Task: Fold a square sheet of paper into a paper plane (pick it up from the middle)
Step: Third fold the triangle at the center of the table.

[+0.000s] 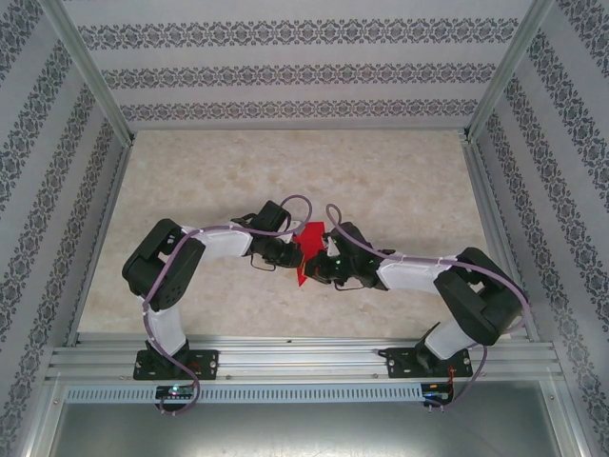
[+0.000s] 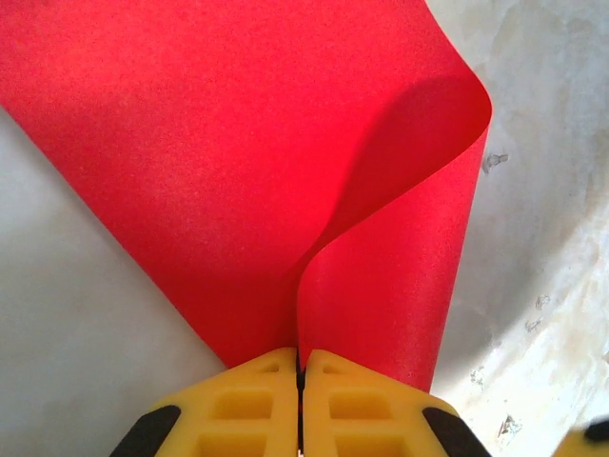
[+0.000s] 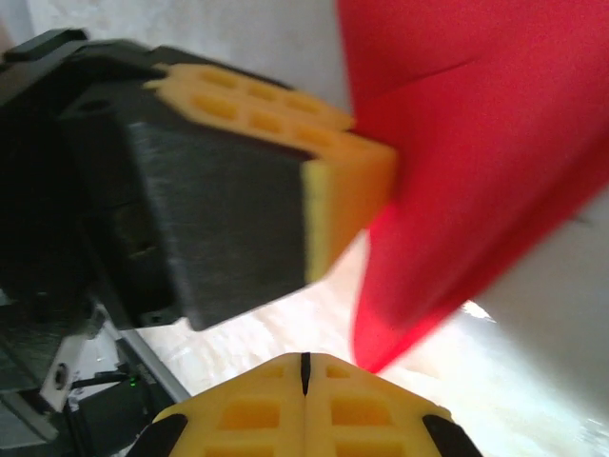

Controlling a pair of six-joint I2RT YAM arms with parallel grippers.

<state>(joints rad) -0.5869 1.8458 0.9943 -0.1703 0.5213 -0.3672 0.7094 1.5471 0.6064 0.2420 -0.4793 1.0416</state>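
Yellow fingers (image 2: pixel 247 400) of the left gripper (image 2: pixel 300 360) sit right up at the lens in the left wrist view. They're clamped tight on the near edge of the square sheet of paper (image 2: pixel 238 143), which stretches away from them with its right side rolled over (a soft, rounded bend). The pale table (image 2: pixel 76 333) lies behind the sheet.

Right wrist view: the right gripper (image 3: pixel 304 364) has its jaws pressed together on nothing, just below the sheet's corner. I can't tell if they touch it. The left gripper reaches the sheet from the left, biting its edge.

Top view: the left arm (image 1: pixel 166 276) and right arm (image 1: pixel 466 286) both have elbows bent outward and forearms pointing inward. Their wrists meet at the sheet, which lies between them.
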